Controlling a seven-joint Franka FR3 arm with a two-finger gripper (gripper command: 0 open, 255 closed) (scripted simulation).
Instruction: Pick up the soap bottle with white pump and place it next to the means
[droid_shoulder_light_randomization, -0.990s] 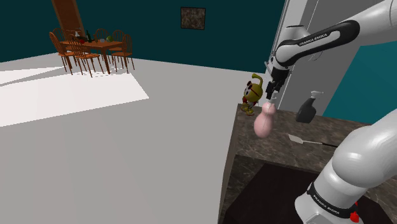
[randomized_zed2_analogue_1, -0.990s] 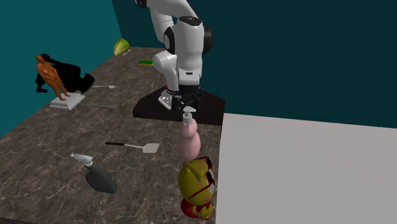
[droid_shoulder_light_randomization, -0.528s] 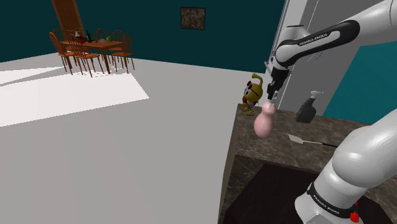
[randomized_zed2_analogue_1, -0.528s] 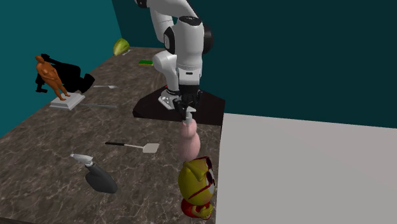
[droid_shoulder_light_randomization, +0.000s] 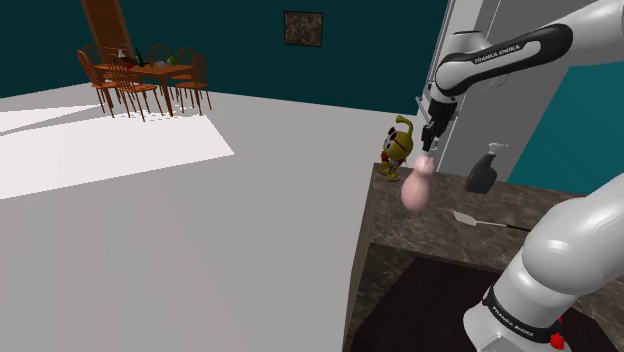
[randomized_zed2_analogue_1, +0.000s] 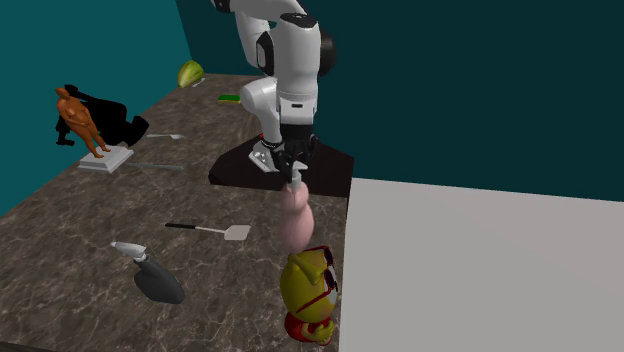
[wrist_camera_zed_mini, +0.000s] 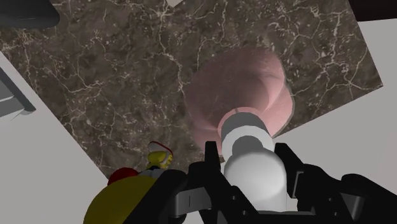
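The gripper (wrist_camera_zed_mini: 254, 173) is closed on the white pump (wrist_camera_zed_mini: 253, 167) of the pink bottle (wrist_camera_zed_mini: 242, 95), a finger on each side. The bottle hangs upright straight below it, over the marble counter (wrist_camera_zed_mini: 114, 83) near the counter's edge; whether its base touches the stone cannot be told. A yellow figure (wrist_camera_zed_mini: 121, 198) stands just beside the bottle. Farther off on the counter lie a spatula (randomized_zed2_analogue_1: 215, 231) and a dark spray bottle (randomized_zed2_analogue_1: 155, 278).

Jaws clasp the white pump (wrist_camera_zed_mini: 254, 173) of the pink soap bottle (wrist_camera_zed_mini: 232, 95) (marbled counter (wrist_camera_zed_mini: 114, 83) beneath).
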